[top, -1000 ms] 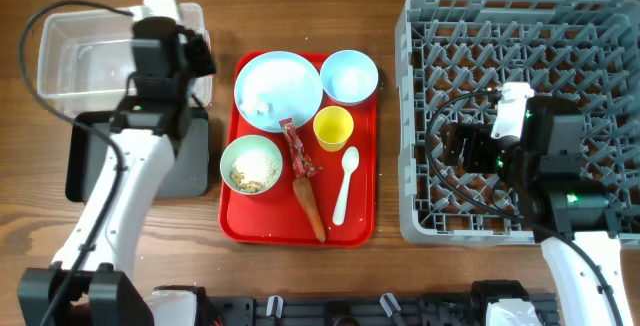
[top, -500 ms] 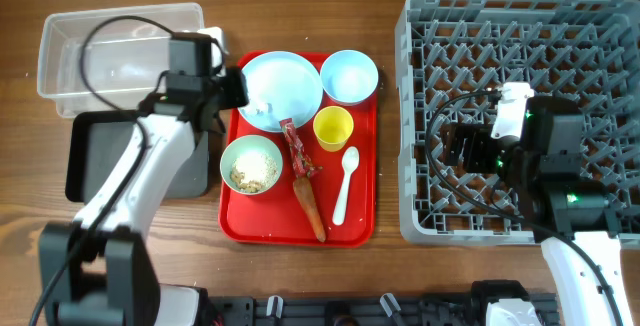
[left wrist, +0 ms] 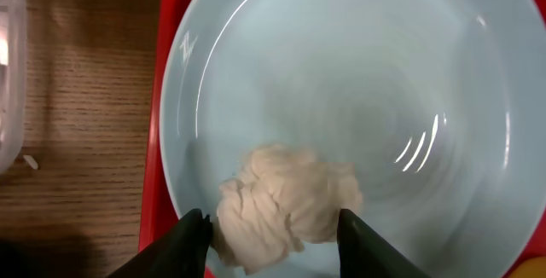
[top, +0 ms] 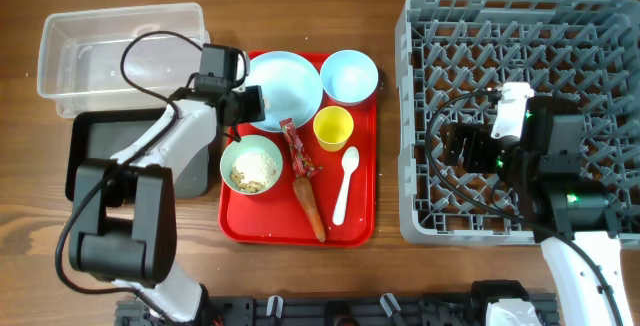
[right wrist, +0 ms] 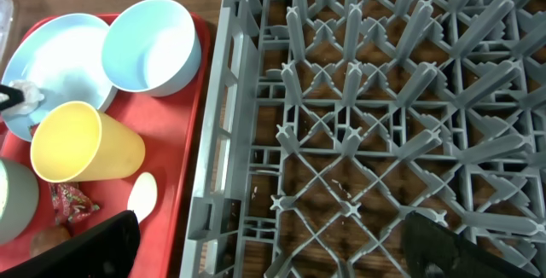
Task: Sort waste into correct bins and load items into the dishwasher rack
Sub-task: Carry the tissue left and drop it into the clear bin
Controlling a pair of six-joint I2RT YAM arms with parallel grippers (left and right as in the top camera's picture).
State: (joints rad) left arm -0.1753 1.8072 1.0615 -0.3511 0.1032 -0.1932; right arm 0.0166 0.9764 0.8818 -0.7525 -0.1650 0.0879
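The small white crumpled scrap (left wrist: 286,203) lies on the round pale blue plate (left wrist: 384,82). My left gripper (left wrist: 273,227) is open, one finger on either side of the scrap. In the overhead view it hovers over the plate's (top: 290,81) left edge. On the red tray (top: 270,228) sit the pale blue bowl (top: 349,76), the yellow cup (top: 333,128), the pale green bowl (top: 251,164) with rice scraps, the red wrapper (top: 297,146), the carrot (top: 309,201) and the white spoon (top: 345,181). My right gripper (right wrist: 273,244) hangs open and empty over the grey dishwasher rack (top: 520,26).
The clear tub (top: 115,51) stands at the back left, with the black tray (top: 90,156) just in front of it. My left arm reaches across both bins. The rack's left wall (right wrist: 213,159) stands close beside the red tray.
My left arm has swung right, from above the bins to the plate. Its jaws have spread wider and now straddle the scrap. The right arm has not moved.
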